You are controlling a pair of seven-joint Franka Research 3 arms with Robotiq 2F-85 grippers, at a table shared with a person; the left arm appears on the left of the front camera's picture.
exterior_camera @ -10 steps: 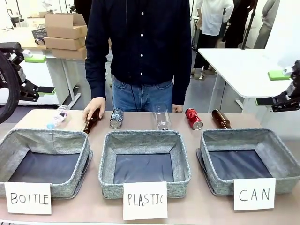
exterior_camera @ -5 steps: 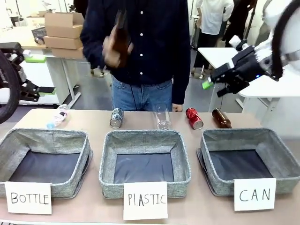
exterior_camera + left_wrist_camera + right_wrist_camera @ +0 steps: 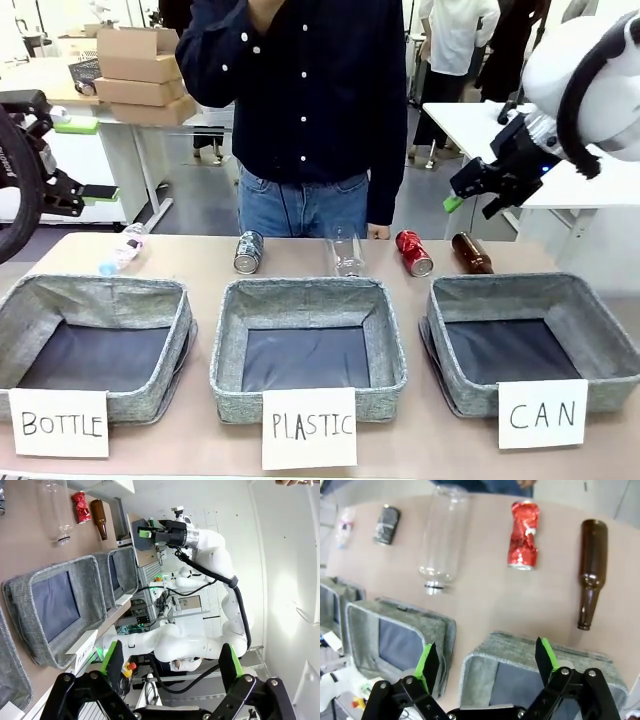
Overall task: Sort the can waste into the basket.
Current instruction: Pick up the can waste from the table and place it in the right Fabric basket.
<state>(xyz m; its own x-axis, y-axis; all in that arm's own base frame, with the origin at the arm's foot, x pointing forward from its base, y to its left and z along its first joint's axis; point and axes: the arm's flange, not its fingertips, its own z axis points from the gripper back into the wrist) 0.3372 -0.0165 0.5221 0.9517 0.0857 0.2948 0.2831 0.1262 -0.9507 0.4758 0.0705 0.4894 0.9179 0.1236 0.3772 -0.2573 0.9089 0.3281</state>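
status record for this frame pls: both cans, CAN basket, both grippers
red can: dented, lying on the table behind the gap between the PLASTIC basket and the CAN basket
blue can: lying on the table behind the PLASTIC basket's left corner
CAN basket: robot's right end of the row, no can inside
right gripper: jaws open, holding nothing, raised over the table's right part
left gripper: jaws open, holding nothing, raised at the robot's left side
cans sorted: none of two
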